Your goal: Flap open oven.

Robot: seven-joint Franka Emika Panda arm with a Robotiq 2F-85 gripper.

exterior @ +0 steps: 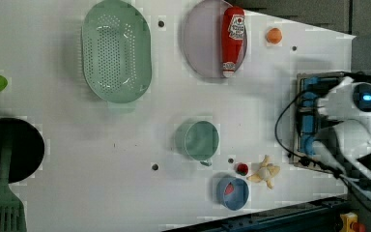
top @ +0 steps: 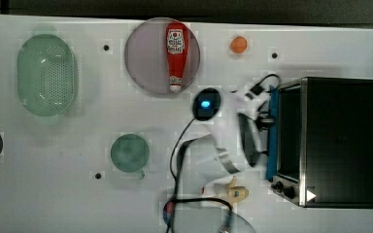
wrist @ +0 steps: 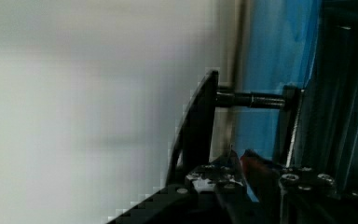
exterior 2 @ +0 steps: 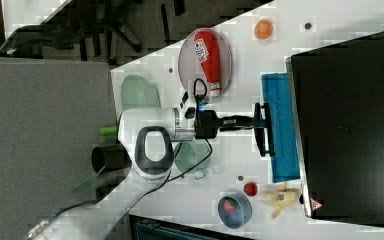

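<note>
Sitting at the top view's right end of the white tabletop: the oven, a large box with a black top and a silver front frame. Facing the top view's left with a blue-tinted glass flap door, seen in the right view as a blue strip along the black body's left edge. Showing small dark knobs at the front corner in the top view. Carrying a dark bar handle standing off the door on a short post, clear in the wrist view.

Reaching in from the right view's left, well above the tabletop: the tool, closing narrowly around the handle, gripping it near the bar's upper end in the right view. Pressing close against the door front in the top view, tool lying at the blue strip. Appearing in the wrist view beside the bar and blue glass, with the fingers right at the handle.

Hanging slightly away from the frame, or flush with it: cannot tell which.
</note>
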